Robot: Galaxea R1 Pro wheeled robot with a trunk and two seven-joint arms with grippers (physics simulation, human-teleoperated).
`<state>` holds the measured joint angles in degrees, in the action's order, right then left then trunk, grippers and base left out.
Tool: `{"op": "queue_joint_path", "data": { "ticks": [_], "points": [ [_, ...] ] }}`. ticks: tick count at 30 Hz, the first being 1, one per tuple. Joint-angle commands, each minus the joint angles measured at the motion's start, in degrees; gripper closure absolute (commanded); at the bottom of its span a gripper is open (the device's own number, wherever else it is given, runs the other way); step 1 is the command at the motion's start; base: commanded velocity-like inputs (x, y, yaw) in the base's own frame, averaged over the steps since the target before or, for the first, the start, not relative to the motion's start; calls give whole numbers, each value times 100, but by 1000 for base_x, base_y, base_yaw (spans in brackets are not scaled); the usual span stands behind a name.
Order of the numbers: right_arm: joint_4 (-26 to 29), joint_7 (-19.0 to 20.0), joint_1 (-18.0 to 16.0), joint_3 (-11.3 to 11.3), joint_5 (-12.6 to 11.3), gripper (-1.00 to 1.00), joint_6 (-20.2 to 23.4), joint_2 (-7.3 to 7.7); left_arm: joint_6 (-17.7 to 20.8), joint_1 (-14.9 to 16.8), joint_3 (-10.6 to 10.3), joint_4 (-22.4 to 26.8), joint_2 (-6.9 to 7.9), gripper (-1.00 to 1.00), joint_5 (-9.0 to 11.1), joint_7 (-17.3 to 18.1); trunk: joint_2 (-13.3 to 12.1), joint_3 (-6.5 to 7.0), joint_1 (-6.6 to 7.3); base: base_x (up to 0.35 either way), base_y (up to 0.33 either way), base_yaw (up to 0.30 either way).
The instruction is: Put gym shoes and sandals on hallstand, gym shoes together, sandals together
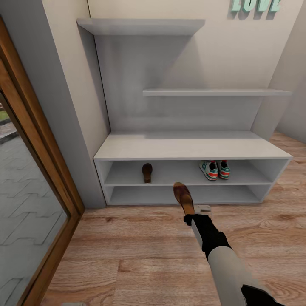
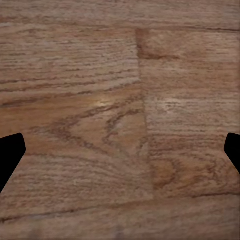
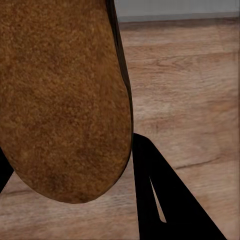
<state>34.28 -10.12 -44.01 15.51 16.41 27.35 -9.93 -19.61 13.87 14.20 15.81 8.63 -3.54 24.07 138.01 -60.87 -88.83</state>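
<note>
1. The right tool [image 1: 192, 211] is closed on the second sandal [image 1: 183, 197], held above the corridor floor [image 1: 140, 255] just in front of the hallstand [image 1: 191, 146]. In the right wrist view its tan footbed [image 3: 60, 100] sits against one dark finger [image 3: 160, 200].
2. The first sandal [image 1: 147, 172] already lies on the upper shoe tier, left of centre; the two gym shoes [image 1: 215, 169] sit side by side on the same tier, further right.
3. The step in hand looks like the last placement: carry the held sandal into that upper tier and set it just beside its partner, on the partner's right, well clear of the sneakers.
4. Go in low under the bench surface, sole level, so the toe does not catch the tier's front edge (the opening looks shallow).
5. Let go only once the sole rests on the shelf, then draw straight back.
6. The left tool's fingertips [image 2: 10, 155] stand wide apart over bare planks, holding nothing.
</note>
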Motion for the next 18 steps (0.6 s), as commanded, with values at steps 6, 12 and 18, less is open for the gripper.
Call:
{"op": "queue_joint_path", "data": {
  "ticks": [6, 12, 18],
  "points": [
    [4, 5, -53, 11, -234, 100, 41, -7, -39, 6, 51, 2, 1, -100, -30, 59, 2, -5, 1, 0, 0, 0],
    [1, 1, -55, 22, -241, 100, 36, -7, -357, 10, 28, 60, -61, -100, -28, 62, 2, -5, 1, 0, 0, 0],
    [-3, 1, -55, 27, -242, 100, 34, -7, -396, 9, 35, 82, -70, -100, -19, 69, 2, -17, 1, 0, 0, 44]
  ]
}}
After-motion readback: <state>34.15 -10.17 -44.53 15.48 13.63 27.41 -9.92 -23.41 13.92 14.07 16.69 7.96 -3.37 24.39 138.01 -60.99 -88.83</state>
